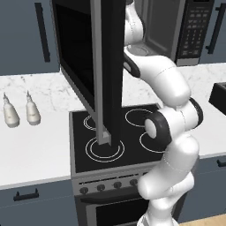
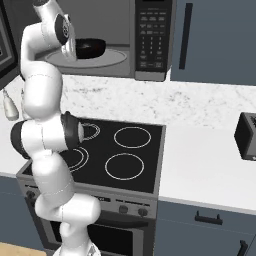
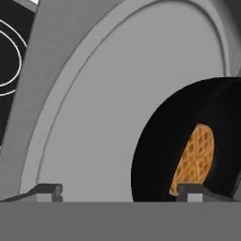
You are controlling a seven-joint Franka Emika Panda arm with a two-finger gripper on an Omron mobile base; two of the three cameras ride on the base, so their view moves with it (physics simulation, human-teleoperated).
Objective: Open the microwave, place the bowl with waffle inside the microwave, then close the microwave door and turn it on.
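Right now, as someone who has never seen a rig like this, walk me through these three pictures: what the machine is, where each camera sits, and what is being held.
The machine is a white jointed robot arm on a driving base in a rendered kitchen. Two pictures come from cameras on the base, behind the arm to its left and right. The third looks along the end effector, whose two dark tips stand wide apart, holding nothing.

The wide stainless-grey microwave stands with its black-glass door swung open over the black four-ring stove. The small round black bowl with the orange-brown waffle sits on the round grey turntable inside. On the white counter stand two pale small bottles.
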